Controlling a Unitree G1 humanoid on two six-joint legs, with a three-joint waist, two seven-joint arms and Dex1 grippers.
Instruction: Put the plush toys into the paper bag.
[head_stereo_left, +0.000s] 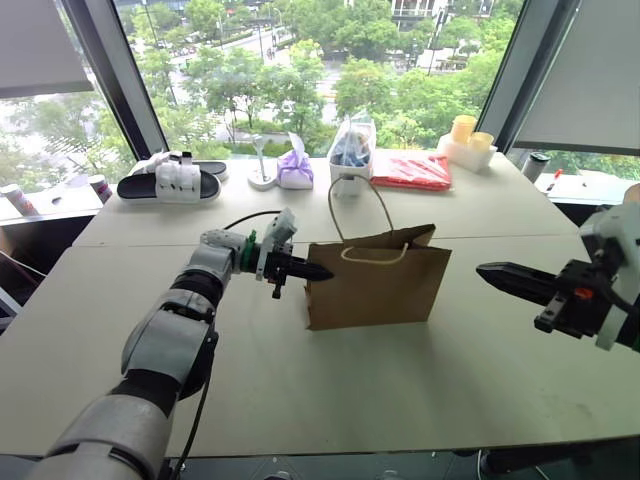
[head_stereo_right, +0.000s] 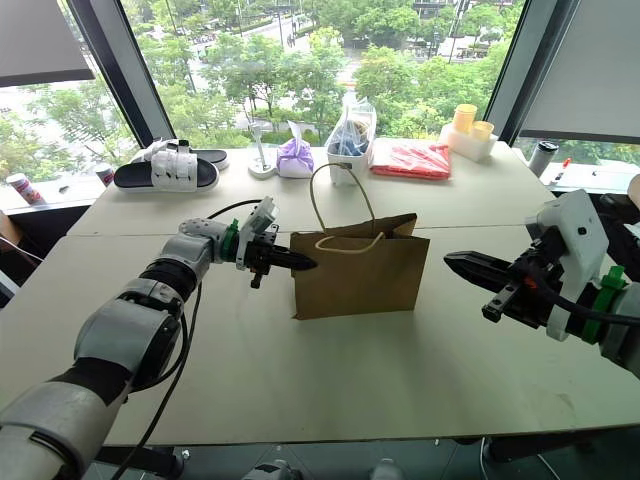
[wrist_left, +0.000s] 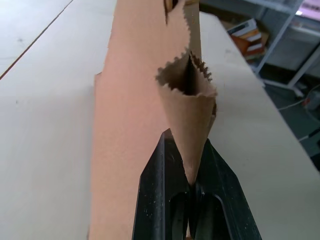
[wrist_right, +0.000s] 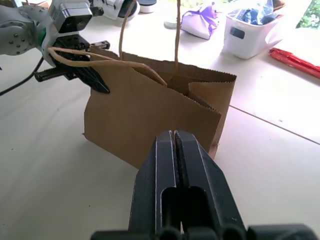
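Beside the paper bag (head_stereo_left: 375, 283), the left gripper (head_stereo_left: 318, 271) pinches its side edge; right gripper (head_stereo_left: 487, 271), well apart, is pressed together.

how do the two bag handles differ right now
The far handle stands upright in a tall loop above the paper bag; the near handle has flopped over and lies low against the bag's front. The far one rises clear of the rim; the near one hangs below it. Both are thin tan cord.

One paper bag (head_stereo_left: 375, 285); two pincers (head_stereo_left: 318, 271) (head_stereo_left: 492, 272)
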